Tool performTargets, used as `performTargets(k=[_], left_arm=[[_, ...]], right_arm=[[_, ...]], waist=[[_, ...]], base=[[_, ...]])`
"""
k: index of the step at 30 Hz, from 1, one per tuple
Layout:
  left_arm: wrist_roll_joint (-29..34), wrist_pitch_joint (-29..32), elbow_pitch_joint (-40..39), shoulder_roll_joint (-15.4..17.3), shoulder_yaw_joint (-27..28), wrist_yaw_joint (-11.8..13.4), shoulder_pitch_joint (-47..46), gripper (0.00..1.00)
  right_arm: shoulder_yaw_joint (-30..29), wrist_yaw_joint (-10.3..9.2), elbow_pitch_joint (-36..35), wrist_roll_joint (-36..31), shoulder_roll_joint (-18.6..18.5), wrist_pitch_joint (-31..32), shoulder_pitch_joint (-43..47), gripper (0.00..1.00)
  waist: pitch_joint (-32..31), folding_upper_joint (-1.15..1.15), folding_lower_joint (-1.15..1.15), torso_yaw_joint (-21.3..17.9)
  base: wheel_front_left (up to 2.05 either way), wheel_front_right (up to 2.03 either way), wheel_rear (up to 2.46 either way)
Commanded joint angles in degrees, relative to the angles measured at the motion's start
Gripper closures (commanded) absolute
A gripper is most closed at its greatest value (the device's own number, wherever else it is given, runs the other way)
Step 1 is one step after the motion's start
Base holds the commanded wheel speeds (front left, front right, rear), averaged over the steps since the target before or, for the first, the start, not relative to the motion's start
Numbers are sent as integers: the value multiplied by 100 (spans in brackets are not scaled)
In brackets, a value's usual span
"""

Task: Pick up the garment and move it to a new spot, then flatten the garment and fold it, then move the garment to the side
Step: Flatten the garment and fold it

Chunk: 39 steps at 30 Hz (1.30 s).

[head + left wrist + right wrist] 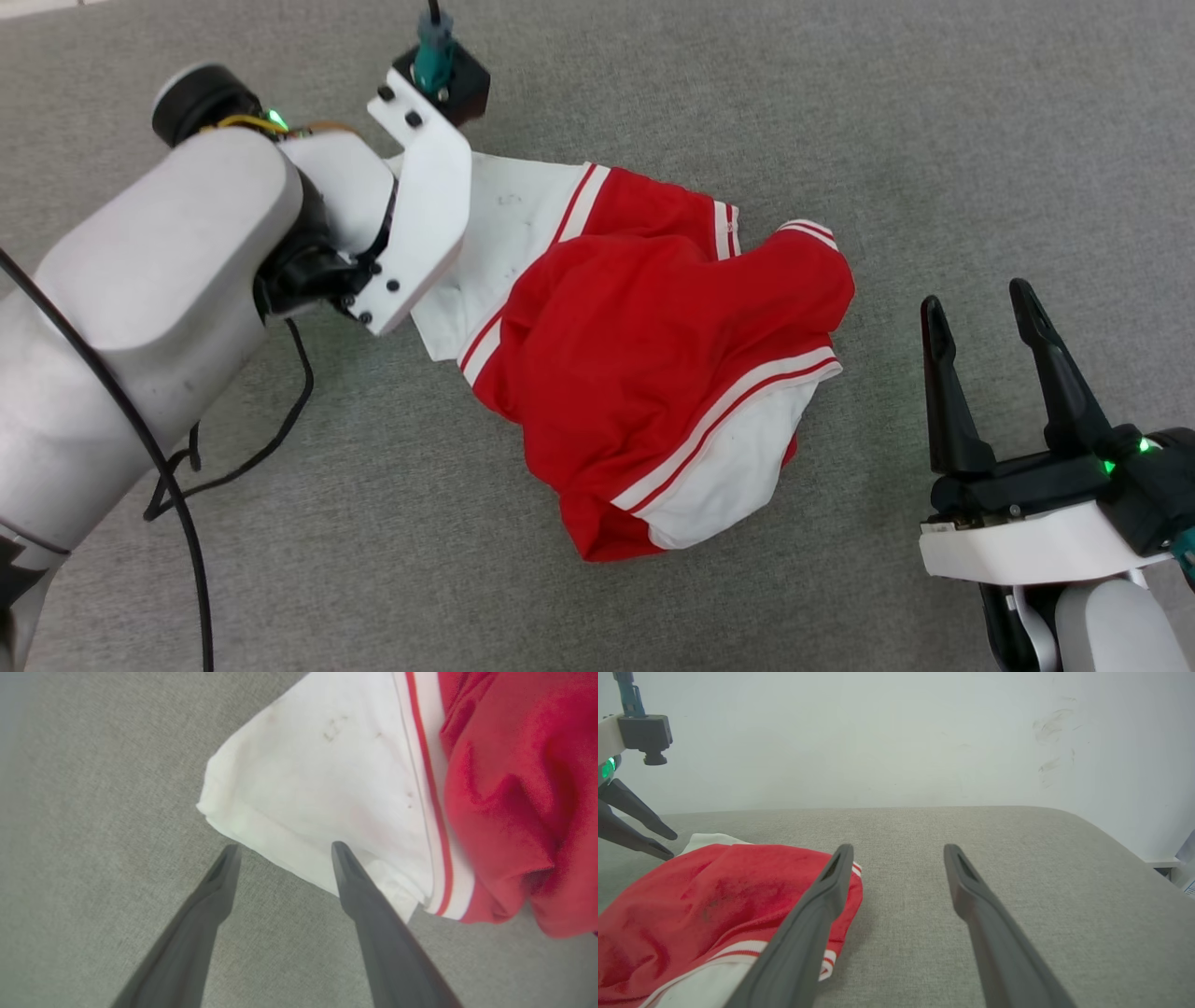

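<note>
Left tool (pixel 282 851), spread and empty, hangs with its tips at the shirt's (pixel 653 355) white sleeve (pixel 317 774) hem. It is nearer; the right tool (pixel 976 308), spread too, sits beside the shirt's opposite side.

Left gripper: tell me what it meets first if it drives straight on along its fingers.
Most likely the white sleeve of the garment: the open left gripper points at its hem, one fingertip overlapping it, the other over the grey surface. Depth is unclear.
</note>
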Motion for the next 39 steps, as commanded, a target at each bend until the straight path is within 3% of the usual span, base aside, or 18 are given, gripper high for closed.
performTargets(k=[1,3,4,8,9,10,17,22,31,39], left_arm=[[-37,10,-14,35,-34,2,-61,0],[-199,77,-16,72,-278,2,-67,0],[-315,114,25,120,-707,2,-17,0],[-422,22,105,115,-1044,0,140,0],[-428,-12,122,103,-1086,0,145,83],[-423,-68,129,89,-1113,0,137,100],[-519,-775,224,86,-1111,1,-146,100],[-568,-1480,112,303,-1128,1,86,100],[-833,-2081,46,1215,-1126,12,990,100],[-1117,-2327,-124,1803,-1121,286,1926,100]], right_arm=[[10,-3,-22,39,12,-12,-72,0],[22,-4,-15,51,12,-12,-106,0],[49,-3,-8,55,12,-12,-159,0],[47,-4,2,63,11,-12,-180,0],[42,-3,10,57,12,-12,-178,0],[38,-3,22,49,12,-12,-180,0],[62,-3,106,-5,12,-12,-56,0],[74,-4,166,-33,11,-12,150,0],[44,-4,236,-142,12,-11,460,0],[45,-4,296,-195,12,-11,635,0]], waist=[[63,0,-1,-42],[112,0,-1,-58],[161,0,-1,-80],[184,0,-1,-80],[178,0,-1,-71],[164,0,-1,-56],[-169,0,-1,172],[-625,0,-1,418],[-1140,0,-1,820],[-1375,0,-1,998]], base=[[0,0,0],[0,0,0],[0,0,0],[0,0,0],[0,0,0],[0,0,0],[0,0,0],[0,0,0],[0,0,0],[0,0,0]])
